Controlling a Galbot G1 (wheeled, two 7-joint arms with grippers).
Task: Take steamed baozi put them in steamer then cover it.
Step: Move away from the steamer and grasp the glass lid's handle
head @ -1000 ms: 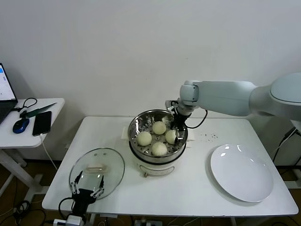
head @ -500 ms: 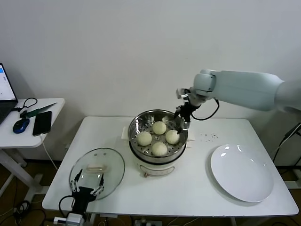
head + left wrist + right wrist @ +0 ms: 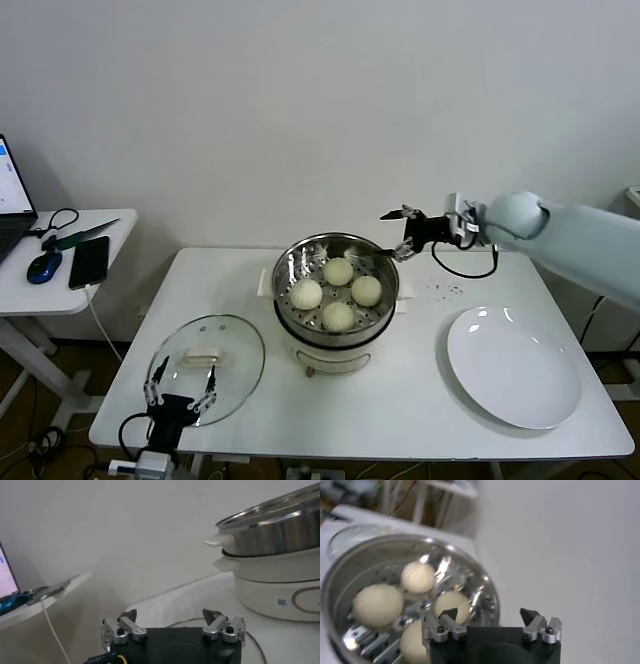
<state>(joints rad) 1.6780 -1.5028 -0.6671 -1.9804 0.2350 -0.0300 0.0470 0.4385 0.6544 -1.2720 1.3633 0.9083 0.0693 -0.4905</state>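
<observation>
- The cover lies flat on the white table, well to the left of the steamer and nearer the robot, close to the table's near left edge.
- The cover's white oblong handle faces up, and its long axis runs roughly parallel to the table's near edge.
- The steamer stands uncovered, its round steel basket seated upright on the white pot base.
- Four steamed baozi sit on the perforated floor of the steamer, close together in a diamond with narrow gaps between them.
- A flat white plate lies bare, well to the right of the steamer, near the table's near right corner.
- The right gripper hangs in the air just above and to the right of the steamer's rim, touching nothing; its fingers are spread apart and grasp nothing.
- The left gripper sits low at the table's near edge, far to the left of the steamer and over the cover's near rim; its fingers are spread wide and grasp nothing.
- Bare tabletop lies between the cover and the steamer, and again between the steamer and the plate.
- A small side table stands apart, farther to the left of the steamer, carrying a black phone and a blue mouse.
</observation>
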